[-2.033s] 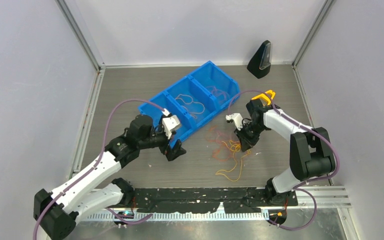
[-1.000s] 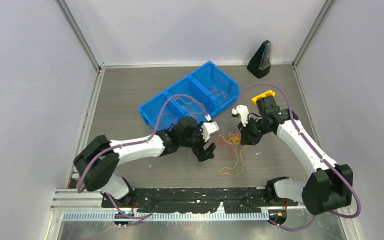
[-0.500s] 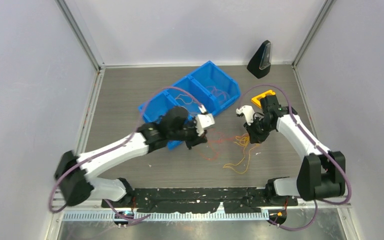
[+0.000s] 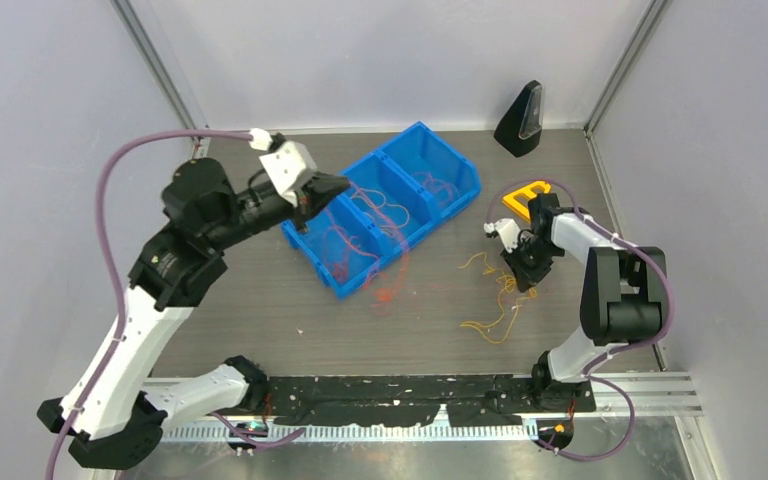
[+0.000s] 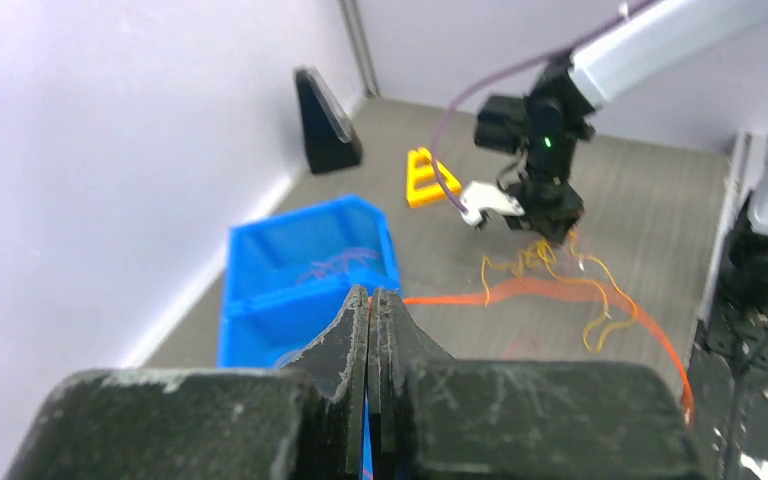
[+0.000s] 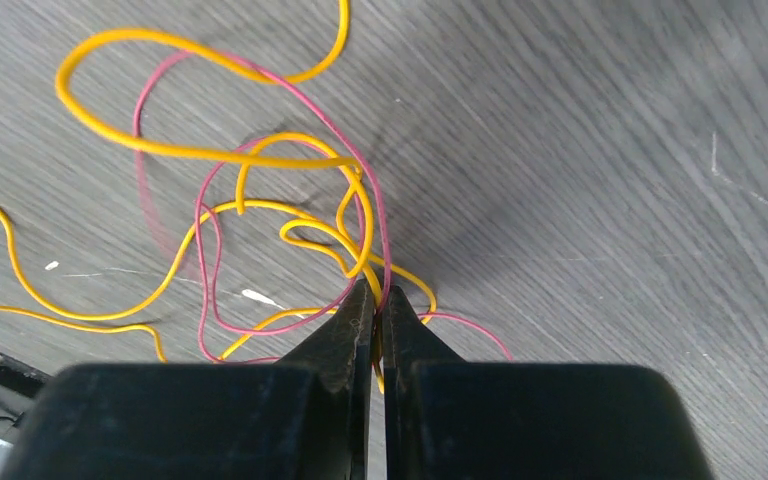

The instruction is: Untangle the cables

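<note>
Currently: left gripper (image 4: 332, 186) is raised over the blue plastic three-bay bin (image 4: 448, 150), jaws fully closed. Red cable (image 5: 550, 290), a thin floppy wire, looks pinched at the tips (view is blurry) and drapes down to the grey wood-grain table (image 6: 610, 150). Right gripper (image 6: 375, 292) is low at the table, jaws closed on glossy yellow cable (image 6: 210, 153). Pink cable (image 6: 203, 240) loops through the same knot, and loose curls lie flat around it.

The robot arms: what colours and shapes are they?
Both have white tube-like links and chunky black joints, with a thick mauve hose looping along each. The left gripper and right gripper have black fingers tapering to narrow tips.
</note>
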You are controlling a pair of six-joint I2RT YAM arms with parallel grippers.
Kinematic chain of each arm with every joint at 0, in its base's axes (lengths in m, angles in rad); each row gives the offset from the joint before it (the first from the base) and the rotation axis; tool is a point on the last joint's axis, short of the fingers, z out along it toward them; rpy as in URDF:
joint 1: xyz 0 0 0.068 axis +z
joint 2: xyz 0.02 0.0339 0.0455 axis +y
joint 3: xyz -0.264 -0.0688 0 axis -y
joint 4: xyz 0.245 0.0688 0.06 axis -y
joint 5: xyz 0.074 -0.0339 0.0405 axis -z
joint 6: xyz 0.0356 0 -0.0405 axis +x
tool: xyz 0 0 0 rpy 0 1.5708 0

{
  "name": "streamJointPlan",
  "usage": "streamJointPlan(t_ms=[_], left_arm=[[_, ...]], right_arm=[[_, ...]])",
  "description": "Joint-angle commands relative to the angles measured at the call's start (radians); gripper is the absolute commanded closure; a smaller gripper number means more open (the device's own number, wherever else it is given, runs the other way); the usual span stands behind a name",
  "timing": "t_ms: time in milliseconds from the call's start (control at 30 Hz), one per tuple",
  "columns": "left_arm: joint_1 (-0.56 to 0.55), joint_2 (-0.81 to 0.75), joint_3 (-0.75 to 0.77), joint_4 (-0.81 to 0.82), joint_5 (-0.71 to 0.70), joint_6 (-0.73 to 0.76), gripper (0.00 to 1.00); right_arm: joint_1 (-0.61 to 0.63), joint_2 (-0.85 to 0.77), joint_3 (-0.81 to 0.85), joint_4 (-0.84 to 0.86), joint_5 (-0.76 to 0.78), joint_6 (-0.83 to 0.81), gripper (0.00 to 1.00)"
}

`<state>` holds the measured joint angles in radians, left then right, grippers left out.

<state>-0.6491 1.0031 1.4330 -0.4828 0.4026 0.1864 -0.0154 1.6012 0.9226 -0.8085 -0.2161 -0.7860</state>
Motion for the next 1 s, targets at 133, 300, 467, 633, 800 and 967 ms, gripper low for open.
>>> streamJointPlan(t_ms=[133, 300, 467, 633, 800, 967], left_arm=[[0.074, 0.022, 0.188, -0.001, -0.028, -0.016, 1.00], [0.102, 0.053, 0.261, 0.032, -0.078, 0.009, 1.00], [0.155, 0.071, 0.298, 0.041, 0.003, -0.030, 1.00], [0.155, 0.040, 0.202, 0.098, 0.080, -0.099, 1.00], [0.155, 0.034, 0.151, 0.133, 0.069, -0.137, 1.00], [0.155, 0.043, 0.140, 0.150, 0.013, -0.162, 1.00]], right_arm=[[-0.002, 0.045, 0.060, 0.031, 0.049, -0.040, 0.94], [-0.002, 0.059, 0.089, 0.016, 0.031, -0.025, 0.94], [-0.002, 0.066, 0.134, -0.053, -0.015, -0.030, 0.82], [0.010, -0.041, 0.274, -0.188, -0.292, 0.004, 0.10], [0.131, -0.162, 0.332, -0.100, -0.473, 0.170, 0.05], [0.352, -0.192, 0.189, 0.250, -0.495, 0.485, 0.01]])
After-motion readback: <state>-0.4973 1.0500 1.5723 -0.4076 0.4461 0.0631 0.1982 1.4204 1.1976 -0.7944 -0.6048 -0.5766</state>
